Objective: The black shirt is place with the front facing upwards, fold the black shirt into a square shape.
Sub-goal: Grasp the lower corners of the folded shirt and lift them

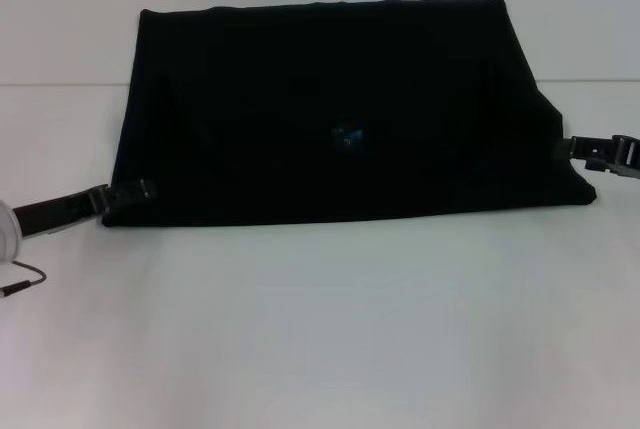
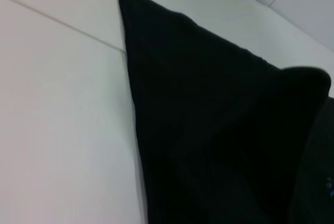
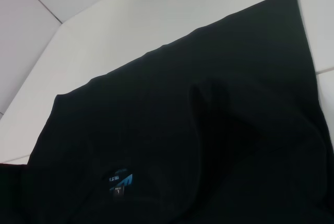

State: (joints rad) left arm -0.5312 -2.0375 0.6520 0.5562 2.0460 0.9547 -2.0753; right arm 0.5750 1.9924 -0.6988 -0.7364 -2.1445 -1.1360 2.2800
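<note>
The black shirt (image 1: 340, 119) lies folded into a wide flat shape on the white table. Its small blue neck label (image 1: 347, 136) faces up near the middle, and some lettering shows. My left gripper (image 1: 135, 193) is at the shirt's near left corner and touches the cloth. My right gripper (image 1: 578, 149) is at the shirt's right edge, near its near right corner. The left wrist view shows one pointed corner of the shirt (image 2: 209, 119). The right wrist view shows the shirt (image 3: 209, 104) with its label (image 3: 120, 179).
The white table (image 1: 320, 329) stretches in front of the shirt. A seam line (image 1: 60, 84) runs across the table behind the shirt's middle. A thin cable (image 1: 25, 279) hangs by my left arm at the left edge.
</note>
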